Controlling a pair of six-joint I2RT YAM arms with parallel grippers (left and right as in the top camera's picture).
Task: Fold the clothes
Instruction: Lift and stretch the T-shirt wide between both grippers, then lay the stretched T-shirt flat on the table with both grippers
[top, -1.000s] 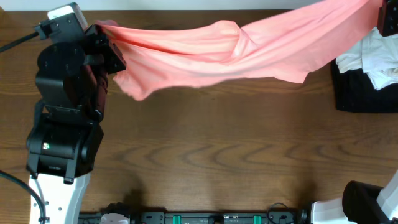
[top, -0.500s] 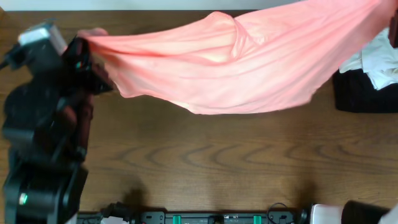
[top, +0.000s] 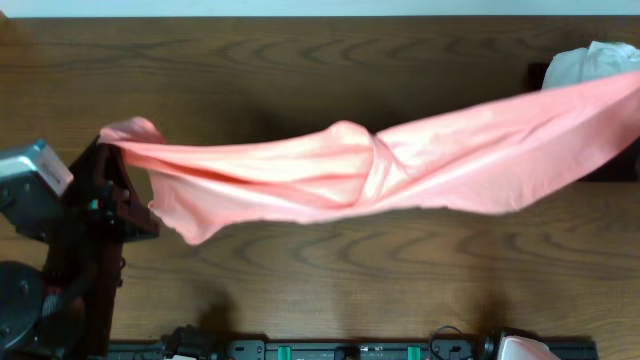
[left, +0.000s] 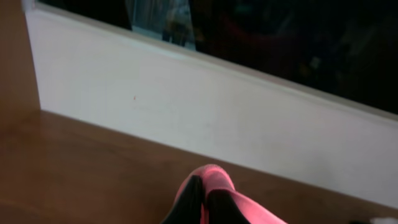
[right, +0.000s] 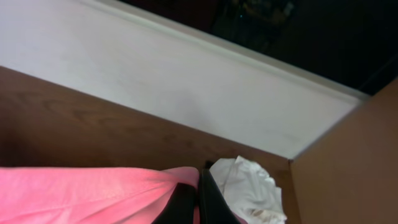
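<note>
Pink garment stretched in the air above the tabletop, running from left of centre out to the right edge in the overhead view. Cloth bunched into a twist near its middle. The lower hem sags at the left and casts a shadow on the wood.

Left end effector: clamped on the garment's left corner, a small pink tip poking out beyond the grip. Left wrist view confirms this, with dark fingers pinched together and pink cloth squeezed between them. Arm body sits at the lower left of the tabletop.

Right end effector: outside the overhead view, where the garment runs off the right edge. Right wrist view shows its dark fingers closed together at the bottom of the view, pink cloth spreading away to one side of them. Reads as gripping the garment's other end.

White cloth crumpled at the far right corner of the tabletop, lying on a dark pile that is partly hidden behind the garment. The white cloth also shows just beyond the right fingers in the wrist view.
</note>
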